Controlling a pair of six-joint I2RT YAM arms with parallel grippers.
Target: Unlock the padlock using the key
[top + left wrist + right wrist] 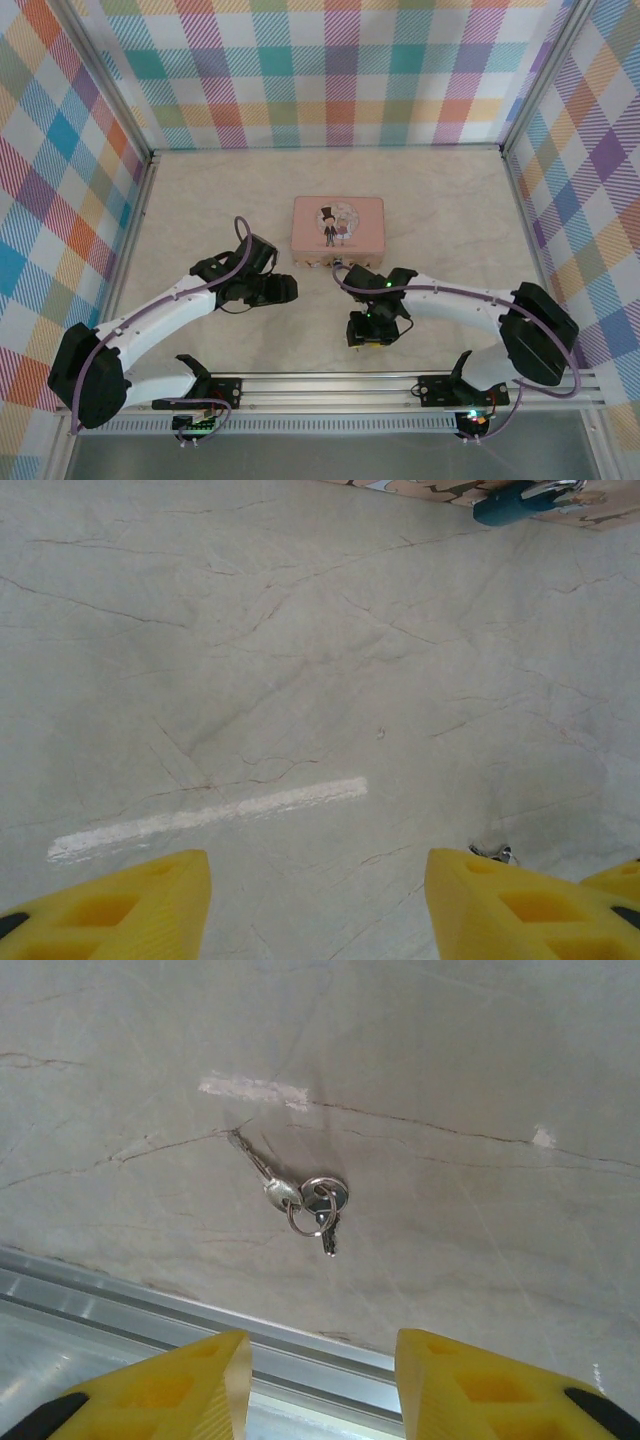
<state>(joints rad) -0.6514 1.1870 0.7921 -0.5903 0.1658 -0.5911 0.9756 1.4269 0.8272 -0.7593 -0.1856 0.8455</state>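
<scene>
- Right gripper point(322, 1365), with yellow wedge-shaped plastic fingers, hangs parted and empty above the pale marble-patterned tabletop point(480, 1080). The left gripper point(318, 885), with the same yellow fingers, is likewise spread with nothing between them. Neither holds anything, so the whole job lies ahead. If both arms reach for the same small patch at once, they could knock into each other.
- Pink rectangular tin point(338, 232) with a cartoon couple on its lid sits mid-table, with the lock just beside its near edge. A careless push from the left fingers would probably shove the tin or jam the lock against it.
- Small dark teal padlock point(510, 505) with a silvery shackle lies well ahead of the left gripper. It is small next to those fingers, so a grasp may cover the keyhole or let the body twist.
- Thin silvery key point(262, 1170) lies flat on the tabletop ahead of the right gripper, near the aluminium rail point(150, 1305). It hangs on a small wire ring point(305, 1218) with a shorter key point(328, 1237). Lying flat on a hard surface, it may skid away from closing fingers. The fingers may also pinch the ring or the wrong key, leaving the blade dangling.
</scene>
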